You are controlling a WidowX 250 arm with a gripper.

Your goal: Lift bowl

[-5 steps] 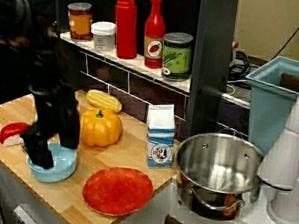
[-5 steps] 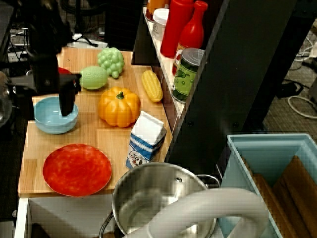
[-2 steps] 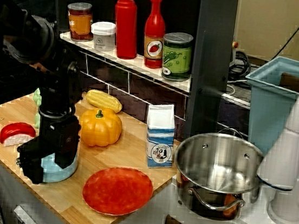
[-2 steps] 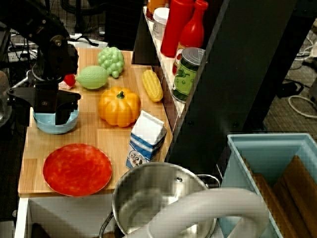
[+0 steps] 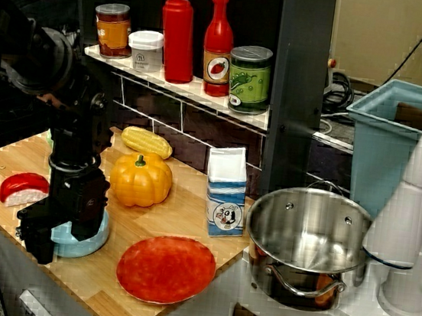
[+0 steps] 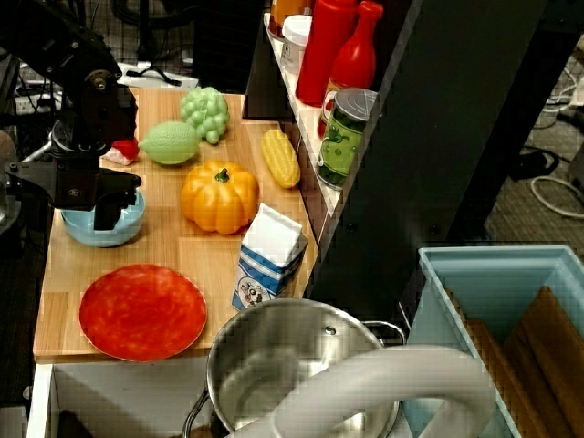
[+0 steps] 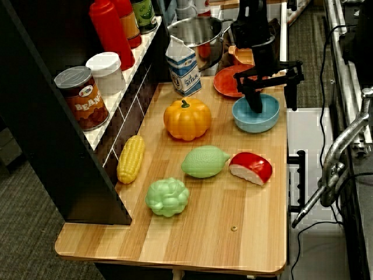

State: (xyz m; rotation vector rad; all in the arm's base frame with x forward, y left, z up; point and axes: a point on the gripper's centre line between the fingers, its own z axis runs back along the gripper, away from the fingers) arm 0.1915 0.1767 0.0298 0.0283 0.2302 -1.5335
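Straddling bowl rim with tool, table front edge.
Jaws spread: one finger inside bowl, other outside; not clamped.

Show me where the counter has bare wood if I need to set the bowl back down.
Largest bare patch: the near end of the counter, beyond the green grapes and red wedge. A narrow strip lies between the bowl and pumpkin. Crowded: plate, carton and pot past the gripper.

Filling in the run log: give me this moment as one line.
task: lift bowl | gripper: open, straddling rim | bowl: on wooden counter, not lifted | neighbours: pumpkin, red plate
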